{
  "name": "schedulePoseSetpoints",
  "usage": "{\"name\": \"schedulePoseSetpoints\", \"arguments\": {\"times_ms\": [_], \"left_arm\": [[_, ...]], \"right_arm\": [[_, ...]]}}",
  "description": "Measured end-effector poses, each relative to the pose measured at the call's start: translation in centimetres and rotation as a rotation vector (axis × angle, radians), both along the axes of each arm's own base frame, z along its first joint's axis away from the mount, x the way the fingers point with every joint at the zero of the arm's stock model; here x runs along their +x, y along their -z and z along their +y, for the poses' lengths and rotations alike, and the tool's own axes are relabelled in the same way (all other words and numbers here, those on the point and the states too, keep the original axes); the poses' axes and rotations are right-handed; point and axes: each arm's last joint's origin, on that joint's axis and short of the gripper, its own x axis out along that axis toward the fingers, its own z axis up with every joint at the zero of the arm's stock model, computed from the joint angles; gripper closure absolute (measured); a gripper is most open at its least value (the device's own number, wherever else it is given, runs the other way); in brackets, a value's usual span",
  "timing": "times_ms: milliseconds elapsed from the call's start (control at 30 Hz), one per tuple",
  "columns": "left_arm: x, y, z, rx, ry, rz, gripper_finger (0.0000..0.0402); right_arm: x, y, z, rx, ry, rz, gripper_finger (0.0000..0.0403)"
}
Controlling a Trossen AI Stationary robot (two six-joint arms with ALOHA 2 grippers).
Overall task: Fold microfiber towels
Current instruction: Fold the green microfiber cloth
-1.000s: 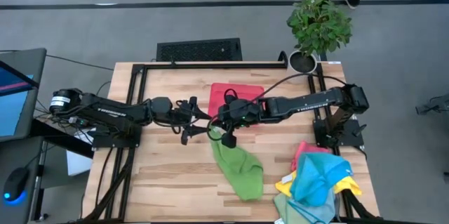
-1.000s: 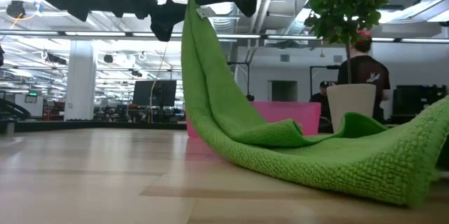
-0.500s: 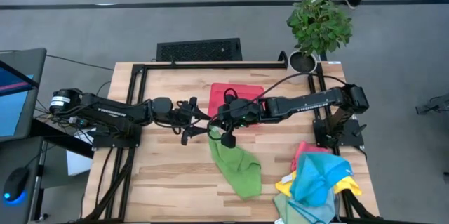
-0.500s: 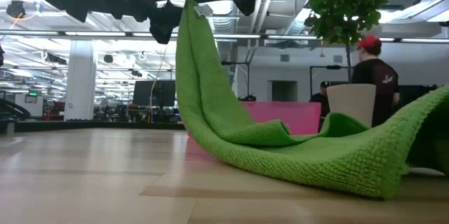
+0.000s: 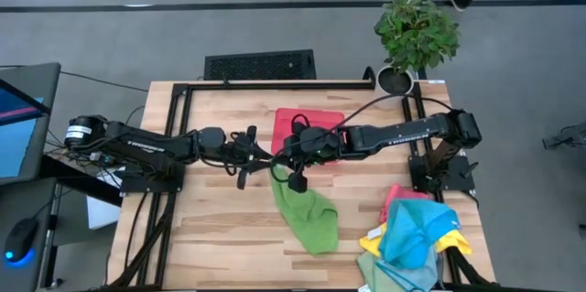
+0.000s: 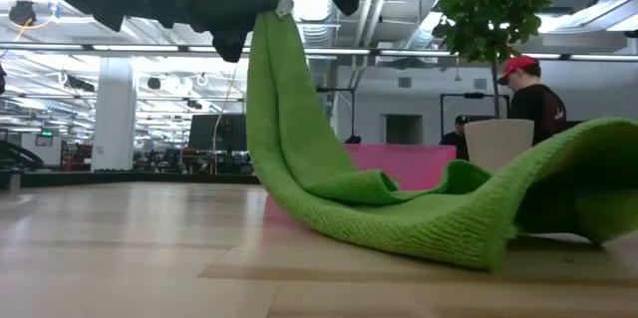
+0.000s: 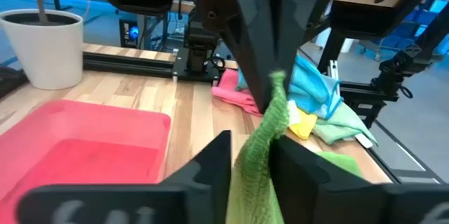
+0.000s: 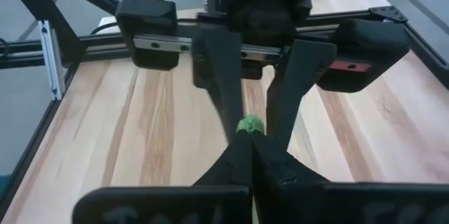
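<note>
A green microfiber towel [image 5: 307, 214] hangs from mid-air over the table's middle, and its lower half lies on the wood [image 6: 419, 228]. My right gripper [image 8: 247, 143], reaching in from the table's right, is shut on the towel's top. My left gripper [image 7: 252, 147] comes level from the table's left, meets it there [image 5: 265, 161] and is closing on the towel just under the right one's hold. A pile of blue, yellow, pink and pale green towels [image 5: 412, 237] lies at the near right corner. My left gripper is closing its two fingers around the hanging towel's bunched upper part [image 7: 266, 136], just below the right gripper's hold. Its fingers come level from the table's left. One layer or several, I cannot tell. My right gripper pinches the towel's topmost tip [image 8: 248, 124] between its two fingertips, slanting down from the table's right. The towel hangs below the fingers in a slack curve, with its lower end [image 5: 316, 237] resting on the table.
The red tray [image 5: 307, 120] lies on the table just beyond the grippers. A potted plant [image 5: 417, 31] stands at the far right corner. Black frame rails run along the table's edges. A person in a red cap [image 6: 533, 99] is in the room behind.
My left gripper has nearly closed on the towel's upper part, just below the right gripper's hold; before, its fingers stood apart beside it. The towel's end on the table has drawn a little toward the grippers and humped up.
</note>
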Motion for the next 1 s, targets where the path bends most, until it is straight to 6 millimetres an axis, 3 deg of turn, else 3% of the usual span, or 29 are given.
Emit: {"name": "schedulePoseSetpoints", "arguments": {"times_ms": [167, 367, 467, 700, 833, 1000], "left_arm": [[0.0, -0.1, 0.0, 0.0, -0.005, -0.002, 0.0394], [-0.5, -0.8, 0.1, 0.01, -0.049, -0.033, 0.0399], [-0.7, -1.2, 0.1, 0.021, -0.049, -0.05, 0.04], [-0.9, -1.2, 0.1, 0.022, -0.049, -0.038, 0.0401], [-0.9, -1.1, 0.1, 0.021, -0.049, -0.033, 0.0401], [-0.9, -1.0, 0.1, 0.015, -0.049, -0.022, 0.0401]], "right_arm": [[-0.4, 0.0, -0.1, -0.003, 0.001, 0.03, 0.0349], [-3.1, 0.7, 0.0, 0.088, 0.096, 0.299, 0.0283], [-4.4, 2.6, 0.6, 0.108, 0.172, 0.452, 0.0257], [-5.2, 9.1, 1.5, 0.175, 0.253, 0.546, 0.0195], [-5.1, 10.9, 0.8, 0.224, 0.297, 0.5, 0.0166], [-5.3, 12.1, 0.0, 0.252, 0.332, 0.475, 0.0163]]}}
